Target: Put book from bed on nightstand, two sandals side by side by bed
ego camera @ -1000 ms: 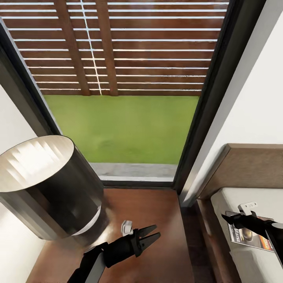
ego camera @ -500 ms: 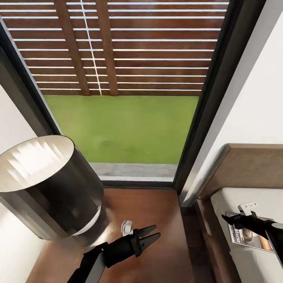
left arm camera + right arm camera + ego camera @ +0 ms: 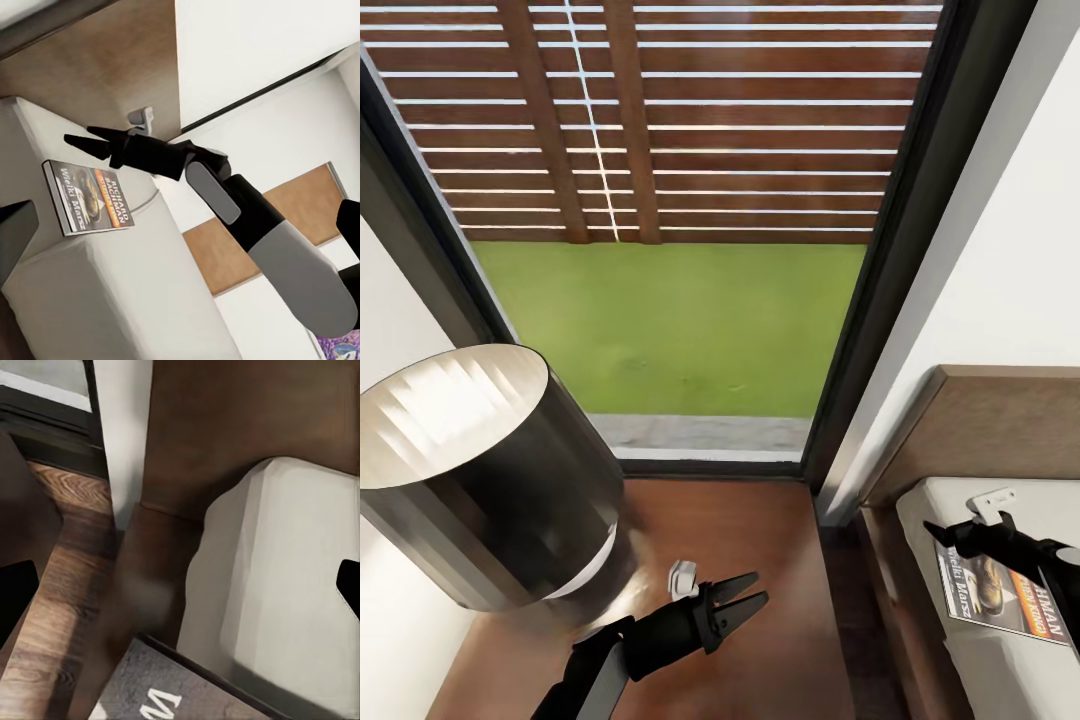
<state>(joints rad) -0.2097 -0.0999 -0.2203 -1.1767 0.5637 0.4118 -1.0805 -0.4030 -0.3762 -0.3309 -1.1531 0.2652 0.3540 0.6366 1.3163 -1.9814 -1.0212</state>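
- The book (image 3: 1000,597) lay flat on the bed (image 3: 1010,670), near the mattress corner by the headboard (image 3: 1000,425)
- The right tool (image 3: 943,533) hung open over the book's end, gripping nothing; a good pick would likely need the fingers lowered astride one thin edge before closing
- The left tool (image 3: 758,592) hovered open and empty above the nightstand (image 3: 780,540)
- A big lamp shade (image 3: 470,470) crowded that top's left part, so the bare right side looked the safer spot
- A gap of floor (image 3: 855,590) separated bed and nightstand
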